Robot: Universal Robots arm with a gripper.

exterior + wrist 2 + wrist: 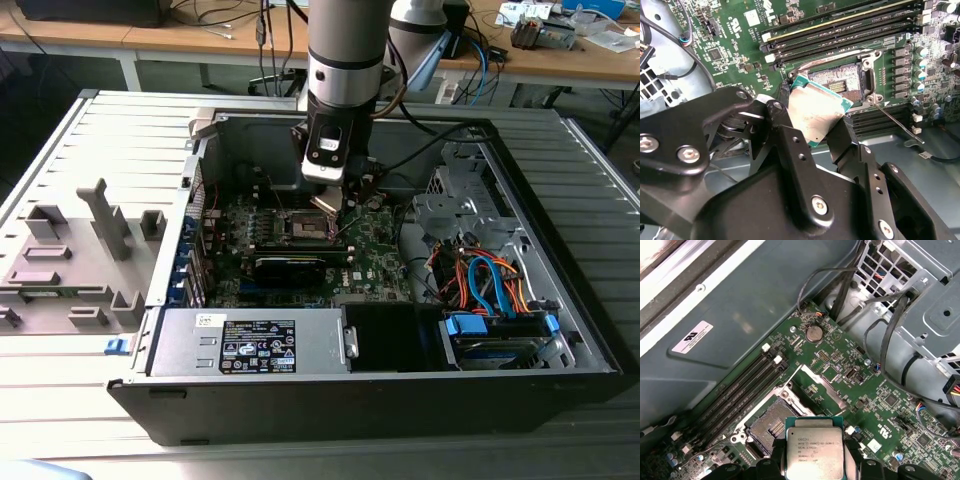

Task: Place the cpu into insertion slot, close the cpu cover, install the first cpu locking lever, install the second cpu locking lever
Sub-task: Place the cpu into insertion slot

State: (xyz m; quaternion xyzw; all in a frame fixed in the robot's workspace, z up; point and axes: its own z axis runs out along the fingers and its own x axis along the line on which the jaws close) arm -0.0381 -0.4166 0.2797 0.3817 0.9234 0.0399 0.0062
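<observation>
My gripper (328, 198) hangs inside the open computer case, shut on the cpu (329, 204). In both wrist views the cpu (815, 112) (814, 447) is a flat square chip with a silvery top and green edge, pinched at two opposite sides by the black fingers (784, 122). It is held tilted a little above the insertion slot (842, 82) (771, 422), whose dark contact field lies bare. The cpu cover (822, 387) stands swung up at the slot's side toward the metal cage. A thin wire locking lever (897, 124) sticks out loose beside the slot.
Green motherboard (375, 245) with long memory slots (840, 35) next to the slot. A black card (290, 265), the power supply (250, 345) and a drive bay with blue and orange cables (490, 285) crowd the case. Cables (890, 330) hang by the metal cage.
</observation>
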